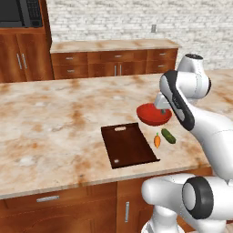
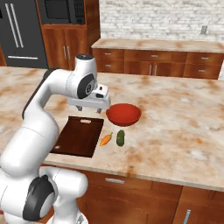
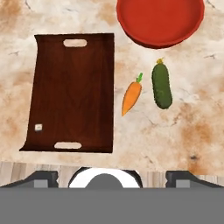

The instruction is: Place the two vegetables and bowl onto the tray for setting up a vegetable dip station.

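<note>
While nothing is held: step 1 of 3 — picking a first item.
Gripper (image 2: 99,107): above counter; finger spread — wide.
Carrot (image 3: 131,97), cucumber (image 3: 161,85), bowl (image 3: 160,22): ahead of fingers, beside tray (image 3: 72,94).
Next: descend onto carrot.

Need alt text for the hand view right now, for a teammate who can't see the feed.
Looking down on a marble counter: a dark brown tray lies bare at left, with a carrot and a cucumber side by side just right of it, apart from each other. A red bowl sits above them at the top edge.
</note>
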Tool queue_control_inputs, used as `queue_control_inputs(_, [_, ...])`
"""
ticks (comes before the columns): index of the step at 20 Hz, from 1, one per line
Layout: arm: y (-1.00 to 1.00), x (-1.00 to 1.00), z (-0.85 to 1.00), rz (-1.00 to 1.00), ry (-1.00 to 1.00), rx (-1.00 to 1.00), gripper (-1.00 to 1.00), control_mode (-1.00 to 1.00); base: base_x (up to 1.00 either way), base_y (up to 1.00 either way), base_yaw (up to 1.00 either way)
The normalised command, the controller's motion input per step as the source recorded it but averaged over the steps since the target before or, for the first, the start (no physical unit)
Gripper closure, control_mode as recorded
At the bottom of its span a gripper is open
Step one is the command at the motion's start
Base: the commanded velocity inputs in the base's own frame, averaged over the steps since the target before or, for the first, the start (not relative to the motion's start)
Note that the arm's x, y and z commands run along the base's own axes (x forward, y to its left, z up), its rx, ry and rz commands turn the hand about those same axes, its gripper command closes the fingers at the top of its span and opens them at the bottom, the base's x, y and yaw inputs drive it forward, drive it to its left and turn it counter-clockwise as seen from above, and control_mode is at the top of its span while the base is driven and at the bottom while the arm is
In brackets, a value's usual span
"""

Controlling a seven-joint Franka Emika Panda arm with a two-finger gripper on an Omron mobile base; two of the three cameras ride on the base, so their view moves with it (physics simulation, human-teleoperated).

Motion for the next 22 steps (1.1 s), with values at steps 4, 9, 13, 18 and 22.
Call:
queue_control_inputs(4, [-0.58,0.04,-0.11,0.00,0.04,-0.04,-1.00,-1.00,0.00,0.00,0.00])
queue_control_inputs(9, [-0.53,0.12,-0.14,0.00,0.06,-0.02,-1.00,-1.00,0.00,0.00,0.00])
queue_control_inputs(13, [-0.39,0.28,-0.23,0.00,0.03,0.00,-1.00,-1.00,0.00,0.00,0.00])
queue_control_inputs(18, [-0.13,0.45,-0.41,0.00,0.00,-0.01,-1.00,-1.00,0.00,0.00,0.00])
queue_control_inputs(22, [-0.06,0.42,-0.58,0.00,0.00,-0.01,-1.00,-1.00,0.00,0.00,0.00])
